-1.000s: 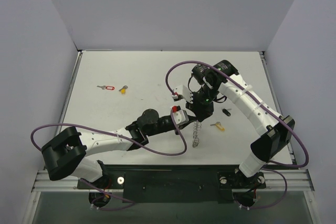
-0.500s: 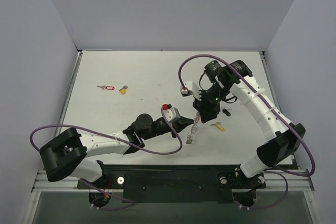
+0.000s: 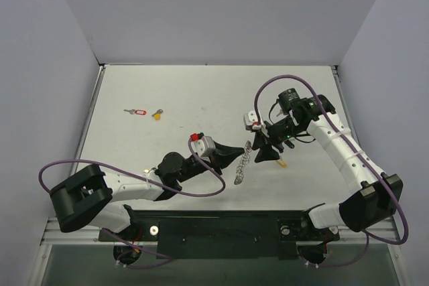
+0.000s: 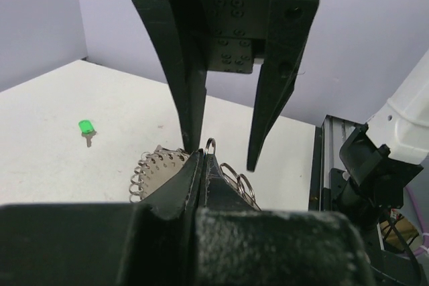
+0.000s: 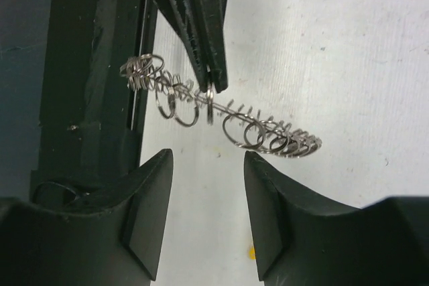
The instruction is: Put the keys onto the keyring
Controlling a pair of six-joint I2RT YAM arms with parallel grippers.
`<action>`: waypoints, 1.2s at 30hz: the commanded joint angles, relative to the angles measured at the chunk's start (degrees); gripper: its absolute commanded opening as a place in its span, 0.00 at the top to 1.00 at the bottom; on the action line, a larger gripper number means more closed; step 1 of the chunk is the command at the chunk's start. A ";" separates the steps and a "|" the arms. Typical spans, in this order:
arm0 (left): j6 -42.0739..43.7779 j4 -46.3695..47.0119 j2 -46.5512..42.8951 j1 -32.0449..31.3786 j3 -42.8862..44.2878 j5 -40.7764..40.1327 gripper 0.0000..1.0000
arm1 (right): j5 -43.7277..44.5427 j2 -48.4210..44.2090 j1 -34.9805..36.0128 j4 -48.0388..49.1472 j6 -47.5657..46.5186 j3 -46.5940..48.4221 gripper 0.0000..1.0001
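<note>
The keyring [image 3: 241, 164], a silvery coil of wire loops, hangs edge-on above the table middle. My left gripper [image 3: 238, 153] is shut on one of its loops; in the left wrist view the jaws [image 4: 203, 156] pinch the keyring [image 4: 155, 165] at their tip. My right gripper [image 3: 261, 151] stands open just right of the ring, touching nothing. In the right wrist view its fingers [image 5: 149, 212] frame bare table below the keyring [image 5: 231, 113]. A red-tagged key [image 3: 137, 112] and a yellow key [image 3: 157, 114] lie far left. Another yellow key [image 3: 282, 163] lies under the right gripper. A green key [image 4: 85, 127] lies apart.
The table's near edge with the black rail [image 3: 221, 227] runs just below the ring. Purple cables [image 3: 213, 189] loop off both arms. Grey walls [image 3: 47, 65] close the table on three sides.
My right gripper has opened and is now off the keyring. My left arm has drawn the ring slightly left.
</note>
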 commanded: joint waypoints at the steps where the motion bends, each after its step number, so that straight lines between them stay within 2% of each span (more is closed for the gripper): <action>1: -2.15 9.55 0.32 0.18 0.53 -0.60 1.00 | -7.30 2.11 0.11 1.77 -3.99 1.98 0.59; 12: -2.16 9.29 0.67 0.18 0.35 -0.34 1.00 | -9.50 1.06 -0.25 0.98 -2.23 2.96 0.69; 19: -2.07 8.76 -0.21 0.36 -0.09 -0.95 1.00 | -6.52 -0.70 -0.77 -0.34 -1.88 2.96 0.62; 24: -2.16 8.59 -0.47 0.44 -0.26 -0.69 1.00 | -6.60 -0.87 -1.21 -2.44 -2.93 4.54 0.62; 36: -2.95 9.03 -0.03 0.53 -0.09 0.19 1.00 | -9.68 3.69 0.90 -7.63 -7.15 8.14 0.78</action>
